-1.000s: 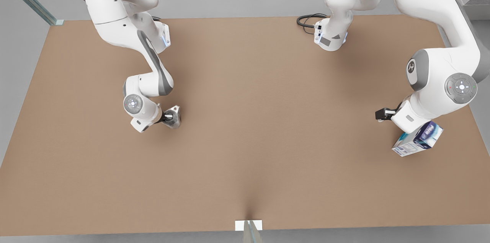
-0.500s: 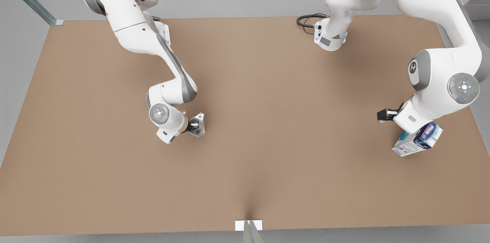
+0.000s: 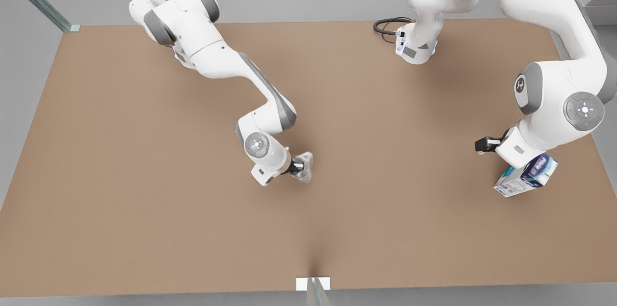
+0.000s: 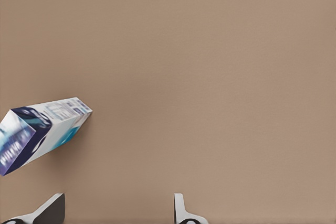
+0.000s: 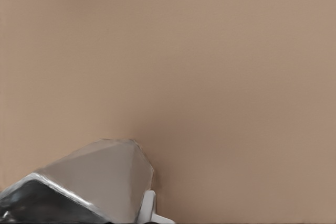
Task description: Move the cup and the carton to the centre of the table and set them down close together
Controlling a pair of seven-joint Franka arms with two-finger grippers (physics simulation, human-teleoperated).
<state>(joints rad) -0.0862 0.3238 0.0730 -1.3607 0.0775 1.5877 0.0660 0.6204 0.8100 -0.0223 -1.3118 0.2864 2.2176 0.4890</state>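
Cup [image 3: 303, 171], small, silvery and translucent, sits clenched in the right gripper [image 3: 298, 168] near the middle of the brown table [image 3: 144, 229], a little toward the front view's left of centre. In the right wrist view the cup [image 5: 100, 182] fills the near corner, its faceted side pressed against one pale fingertip [image 5: 148, 207], with bare tabletop [image 5: 220, 66] beyond it. Whether its base touches the surface cannot be told.

Carton [image 3: 525, 180], white with teal and dark blue panels, lies well apart from the cup, near the table's edge on the front view's right. It is partly tucked under the wrist of the other arm. The left gripper [image 3: 483, 144] hangs just beside it, not touching it. In the left wrist view the carton [image 4: 39, 132] lies off to one side, tilted, while the two fingertips [image 4: 181, 211] stand wide apart with only brown table [image 4: 220, 77] between them, so these jaws are released and grasp nothing.

A black cable [image 3: 388, 24] loops near the far edge of the table beside an arm's base.
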